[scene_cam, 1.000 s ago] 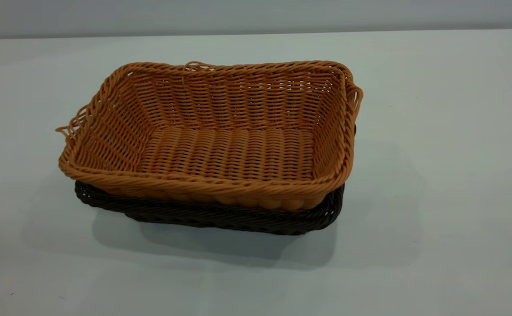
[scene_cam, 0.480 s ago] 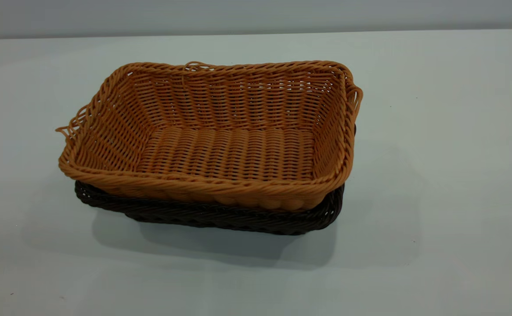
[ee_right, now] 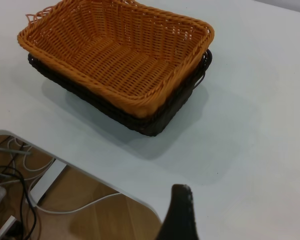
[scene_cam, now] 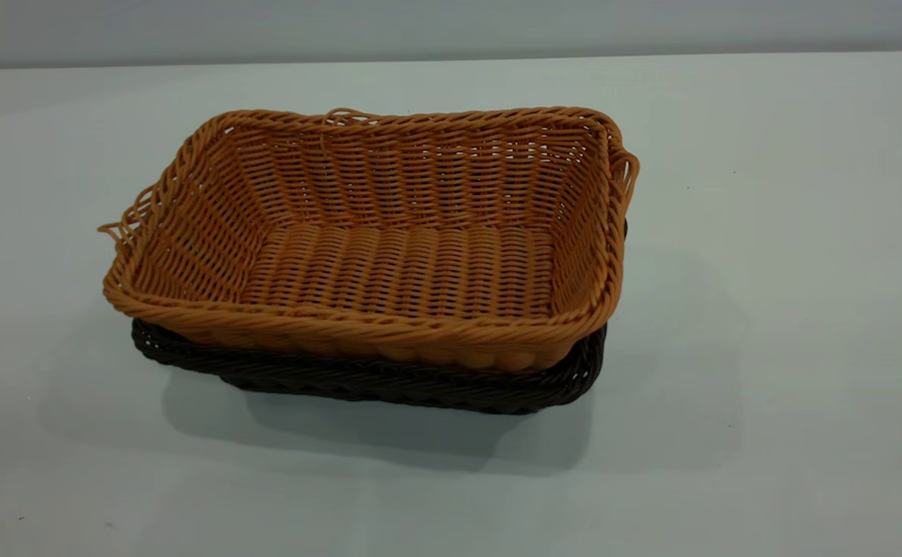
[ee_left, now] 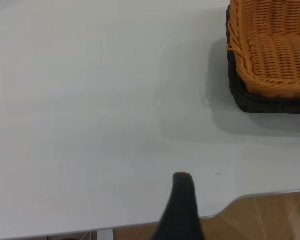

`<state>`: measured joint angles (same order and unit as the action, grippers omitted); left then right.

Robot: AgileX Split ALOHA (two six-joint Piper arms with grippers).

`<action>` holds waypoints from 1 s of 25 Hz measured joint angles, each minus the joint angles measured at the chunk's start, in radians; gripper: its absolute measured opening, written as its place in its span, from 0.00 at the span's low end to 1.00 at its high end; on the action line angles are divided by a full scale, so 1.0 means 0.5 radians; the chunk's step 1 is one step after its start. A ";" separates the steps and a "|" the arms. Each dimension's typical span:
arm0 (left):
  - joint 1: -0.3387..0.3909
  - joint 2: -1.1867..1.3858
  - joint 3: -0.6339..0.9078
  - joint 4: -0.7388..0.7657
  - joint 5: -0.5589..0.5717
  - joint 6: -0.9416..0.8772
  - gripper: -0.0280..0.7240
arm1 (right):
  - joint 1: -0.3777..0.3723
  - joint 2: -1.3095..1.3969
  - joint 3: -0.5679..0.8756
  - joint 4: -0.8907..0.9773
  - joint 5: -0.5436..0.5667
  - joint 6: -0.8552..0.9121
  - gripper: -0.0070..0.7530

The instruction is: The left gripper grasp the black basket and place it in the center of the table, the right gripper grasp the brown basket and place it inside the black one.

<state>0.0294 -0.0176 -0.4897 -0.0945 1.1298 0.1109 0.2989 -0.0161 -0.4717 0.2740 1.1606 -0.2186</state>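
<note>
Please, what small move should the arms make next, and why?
Probably none beyond staying withdrawn: the brown basket already sits nested inside the black basket mid-table, and neither gripper touches them, so the task looks done.

The brown basket (scene_cam: 389, 255) is of woven wicker strands, orange-tan, with a slight plastic sheen and a braided, ribbed rim; the black basket (scene_cam: 389, 383), at lower centre of the frame, has the same rough weave, very dark and duller; the desk (scene_cam: 768, 232) is smooth, matt, pale grey-white; one dark finger tip (ee_right: 182, 212) looks matt.
</note>
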 joint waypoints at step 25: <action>0.000 0.000 0.000 0.002 0.000 -0.004 0.81 | -0.700 0.000 0.001 -0.363 -0.023 0.390 0.75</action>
<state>0.0294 -0.0176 -0.4896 -0.0937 1.1298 0.1089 -0.0510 -0.0161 -0.4711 0.0926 1.1489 -0.0239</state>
